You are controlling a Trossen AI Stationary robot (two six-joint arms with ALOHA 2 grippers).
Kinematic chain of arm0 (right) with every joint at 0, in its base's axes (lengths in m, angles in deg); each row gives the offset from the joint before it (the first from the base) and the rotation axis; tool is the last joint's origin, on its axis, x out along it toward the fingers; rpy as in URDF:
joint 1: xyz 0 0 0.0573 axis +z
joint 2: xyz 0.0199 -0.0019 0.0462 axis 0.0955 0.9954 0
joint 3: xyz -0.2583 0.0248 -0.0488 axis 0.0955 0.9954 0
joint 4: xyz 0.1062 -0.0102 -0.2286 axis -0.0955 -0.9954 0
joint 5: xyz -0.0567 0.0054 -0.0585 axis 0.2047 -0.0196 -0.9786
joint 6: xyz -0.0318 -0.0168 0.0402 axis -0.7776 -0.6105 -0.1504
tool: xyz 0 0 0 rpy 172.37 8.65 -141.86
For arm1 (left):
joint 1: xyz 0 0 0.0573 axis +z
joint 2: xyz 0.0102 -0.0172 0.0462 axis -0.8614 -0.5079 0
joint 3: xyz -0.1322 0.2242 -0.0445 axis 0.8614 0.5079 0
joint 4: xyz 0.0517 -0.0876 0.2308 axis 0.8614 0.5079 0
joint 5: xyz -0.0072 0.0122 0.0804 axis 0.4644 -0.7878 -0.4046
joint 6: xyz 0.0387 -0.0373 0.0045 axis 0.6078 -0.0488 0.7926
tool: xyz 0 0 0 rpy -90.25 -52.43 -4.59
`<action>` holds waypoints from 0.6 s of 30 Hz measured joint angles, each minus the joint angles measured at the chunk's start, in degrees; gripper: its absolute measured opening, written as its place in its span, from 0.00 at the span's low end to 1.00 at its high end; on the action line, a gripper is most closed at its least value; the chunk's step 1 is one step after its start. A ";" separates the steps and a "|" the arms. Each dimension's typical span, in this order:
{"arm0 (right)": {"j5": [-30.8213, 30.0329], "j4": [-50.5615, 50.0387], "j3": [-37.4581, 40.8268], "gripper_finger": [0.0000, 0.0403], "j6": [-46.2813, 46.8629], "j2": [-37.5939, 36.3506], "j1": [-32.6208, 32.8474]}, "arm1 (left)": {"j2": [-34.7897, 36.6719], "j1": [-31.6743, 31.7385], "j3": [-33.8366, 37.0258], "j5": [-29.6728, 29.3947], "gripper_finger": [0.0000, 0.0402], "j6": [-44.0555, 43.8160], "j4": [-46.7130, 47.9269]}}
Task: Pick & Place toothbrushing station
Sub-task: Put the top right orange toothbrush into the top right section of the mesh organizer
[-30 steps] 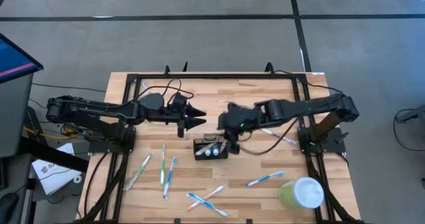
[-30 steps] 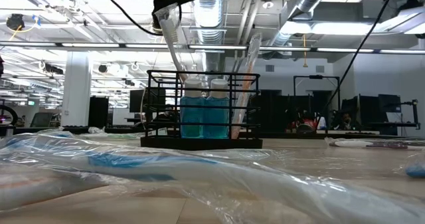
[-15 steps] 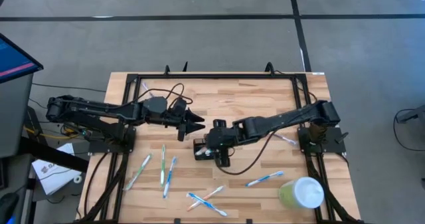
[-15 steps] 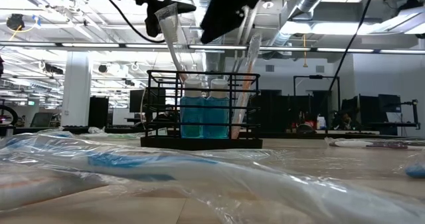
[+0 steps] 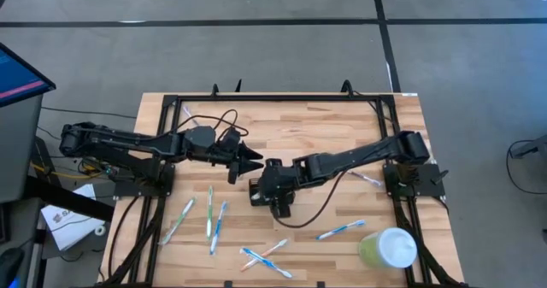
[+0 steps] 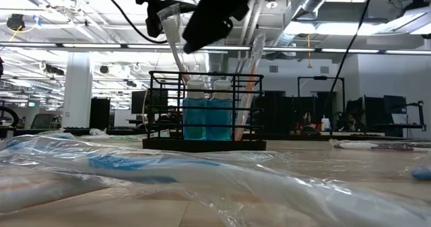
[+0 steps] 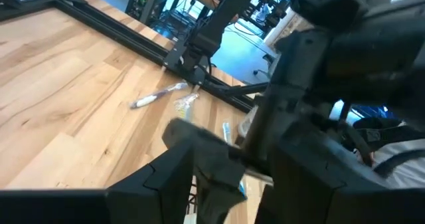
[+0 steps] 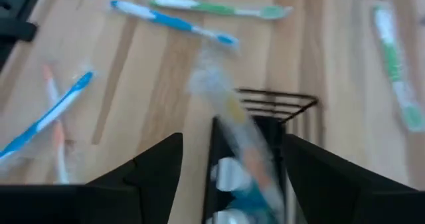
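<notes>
Wooden counter [image 5: 342, 143] carries the toothbrushing station [image 5: 265, 191] near centre, likely light, stiff wire; grip its top rim. Right gripper [image 5: 275, 188] hovers above, jaws parted; left gripper [image 5: 253, 161], at eleven o'clock, parted, empty.

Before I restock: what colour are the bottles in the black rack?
Blue bottles, white caps; low view.

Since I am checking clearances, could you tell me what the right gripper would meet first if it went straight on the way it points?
Probably the wrapped toothbrush standing in the black holder, just beyond the right gripper; depth is unclear.
</notes>
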 joint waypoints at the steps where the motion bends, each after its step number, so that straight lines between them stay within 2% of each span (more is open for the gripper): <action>1: 0.24 -0.39 0.02 0.62 0.02 0.21 0.02 | 0.00 0.00 -0.01 -0.10 0.46 0.01 0.00; 12: 0.13 2.43 0.07 0.62 -0.08 0.37 -0.07 | 0.00 0.00 -0.01 -0.16 0.46 -0.09 0.11; 18: 0.18 4.68 -0.01 0.62 0.75 2.88 -0.25 | 0.00 0.00 0.00 -0.14 0.46 -1.03 0.15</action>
